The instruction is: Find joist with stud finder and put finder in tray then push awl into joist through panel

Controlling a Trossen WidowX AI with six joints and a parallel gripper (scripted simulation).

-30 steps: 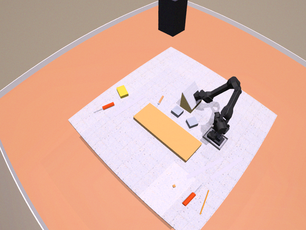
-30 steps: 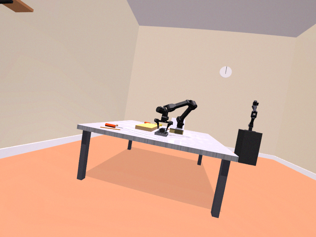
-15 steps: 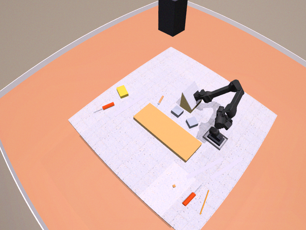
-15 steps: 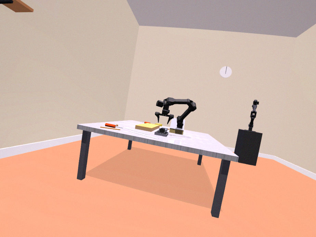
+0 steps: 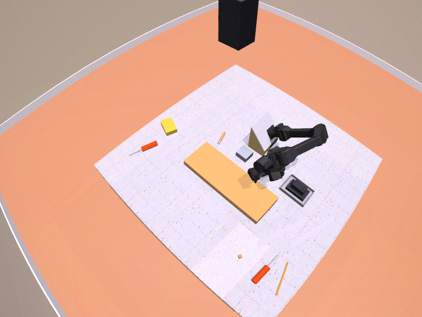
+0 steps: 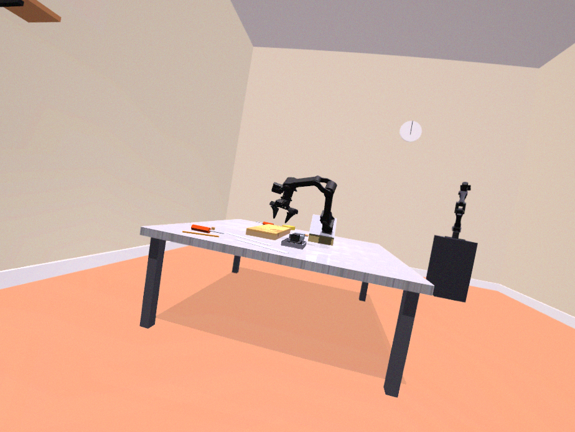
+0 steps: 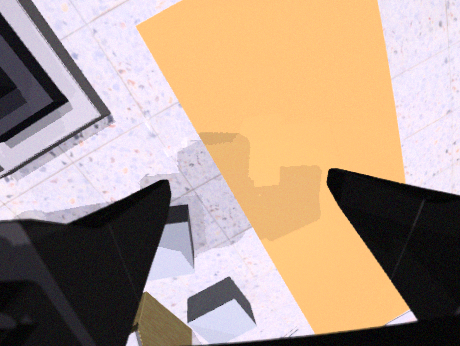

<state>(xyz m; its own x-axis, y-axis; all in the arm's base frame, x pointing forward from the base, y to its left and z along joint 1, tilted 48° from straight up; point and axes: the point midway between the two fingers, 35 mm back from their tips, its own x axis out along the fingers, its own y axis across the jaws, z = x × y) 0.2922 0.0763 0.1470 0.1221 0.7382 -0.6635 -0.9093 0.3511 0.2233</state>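
My gripper [image 5: 265,177] [image 6: 280,219] [image 7: 249,181] is open and empty, high above the inner long edge of the floor panel, near its tray-side half. The floor panel [image 5: 217,174] [image 6: 267,231] [image 7: 300,75] is a plain orange-tan slab; no hole shows in it, and the joist is hidden. The black stud finder [image 5: 298,188] [image 6: 295,237] [image 7: 25,90] lies in the grey tray [image 5: 308,198] [image 6: 292,244] [image 7: 71,65], off the panel's near end. The awl [image 5: 221,137], with a light orange handle and thin shaft, lies beside the panel's far end, shaft toward the panel.
A grey block [image 5: 244,154] [image 7: 220,315] and a second block [image 7: 175,250] stand between panel and wedge-shaped stand [image 5: 261,136] [image 7: 160,320]. A yellow block [image 5: 168,125] and red-handled screwdriver [image 5: 149,145] lie beyond the panel. Another screwdriver [image 5: 260,274], an orange stick [image 5: 282,278] and small cube [image 5: 240,256] lie opposite.
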